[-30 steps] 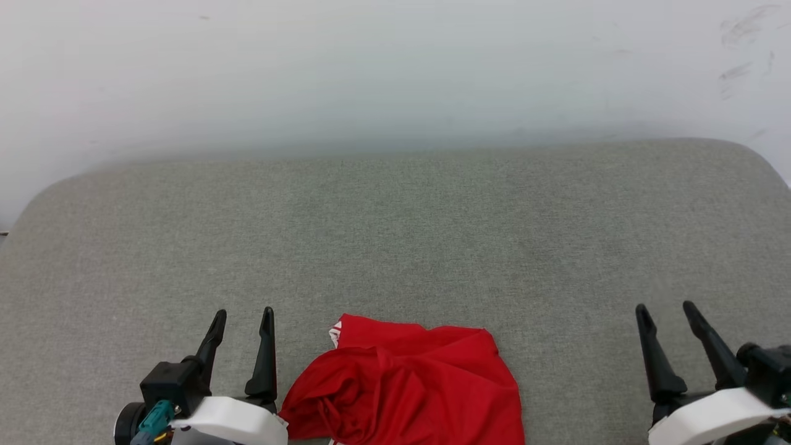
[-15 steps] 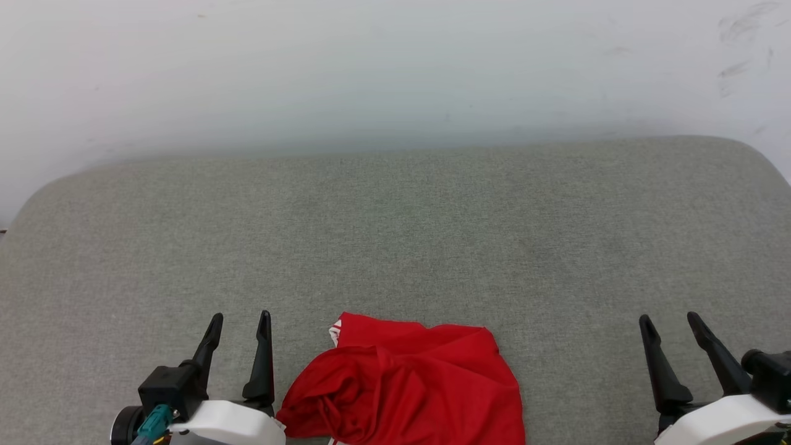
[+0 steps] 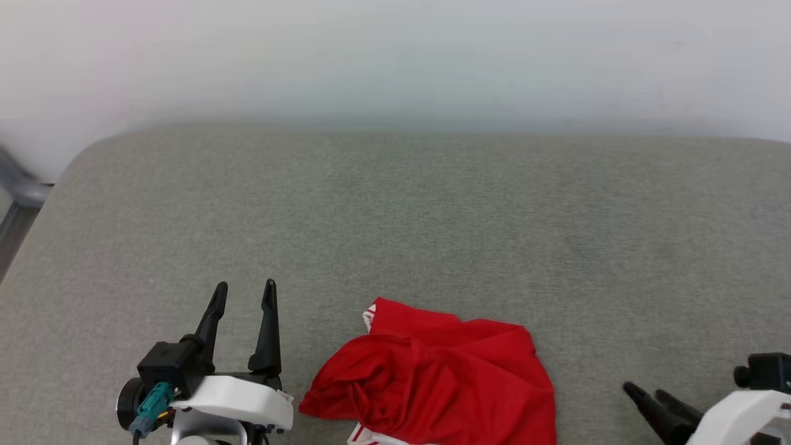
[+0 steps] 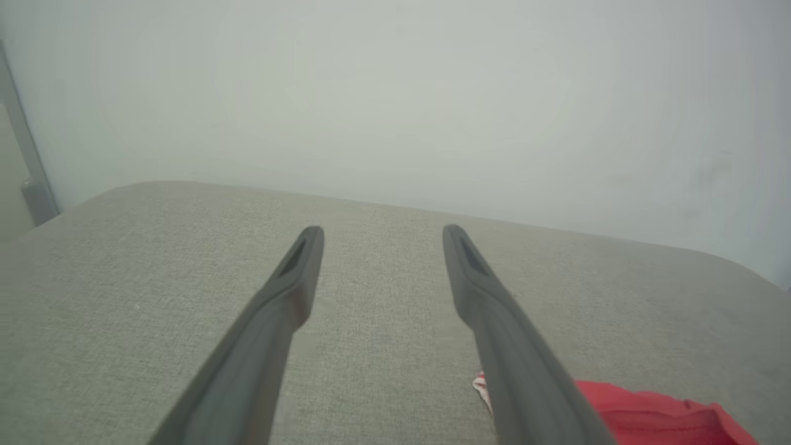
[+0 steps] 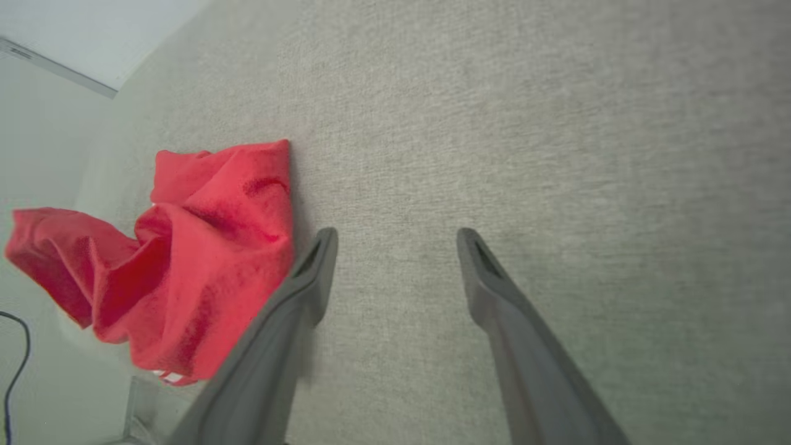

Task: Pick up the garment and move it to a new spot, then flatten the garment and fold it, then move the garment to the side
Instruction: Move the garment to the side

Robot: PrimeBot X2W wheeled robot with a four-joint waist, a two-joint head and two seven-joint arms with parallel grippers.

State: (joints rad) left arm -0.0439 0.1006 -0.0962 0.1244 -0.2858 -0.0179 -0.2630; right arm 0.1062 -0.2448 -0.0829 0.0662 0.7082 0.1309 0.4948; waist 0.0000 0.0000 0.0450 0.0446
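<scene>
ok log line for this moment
garment: crumpled, near edge of grey surface | left hand: open, beside it | right hand: open, empty | phase: pre-grasp

Setting: bare indoor test room, lab-like. Evidence: plain white wall (image 3: 395, 55); grey fabric-topped work surface (image 3: 395, 216) with rounded corners set against it; grey metal bar (image 4: 38, 199) at its left; loose black cable (image 5: 15, 352) nearby.

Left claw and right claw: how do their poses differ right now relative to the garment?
The left claw points straight up the head view, toward the wall; the right claw is tipped leftward, toward the garment. The left claw aims nearly level across the grey fabric surface; the right claw looks down onto it. Shared: both are open, empty, and clear of the garment.
</scene>
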